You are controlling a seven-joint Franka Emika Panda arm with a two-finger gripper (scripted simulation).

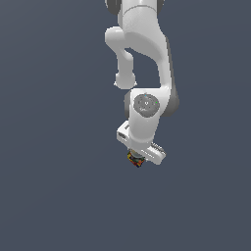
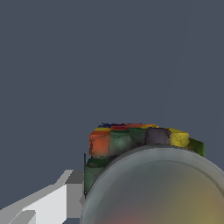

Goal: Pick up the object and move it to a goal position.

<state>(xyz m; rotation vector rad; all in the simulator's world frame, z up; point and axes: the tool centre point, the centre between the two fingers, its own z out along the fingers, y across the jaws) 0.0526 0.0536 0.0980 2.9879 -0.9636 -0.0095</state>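
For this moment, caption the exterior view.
Panda arm over a plain grey ground, the small mottled object showing just beneath its hand.

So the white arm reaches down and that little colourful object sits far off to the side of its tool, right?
Not quite. The white arm does reach down, but the colourful object sits directly under its tool, not far off to the side. The exterior view shows this; the wrist view shows it very close.

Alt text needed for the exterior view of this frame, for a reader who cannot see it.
A white robot arm reaches down from the top of the picture, its gripper directly over a small multicoloured object. The background is plain dark blue-grey. The gripper's fingers are hidden, so grip cannot be confirmed.
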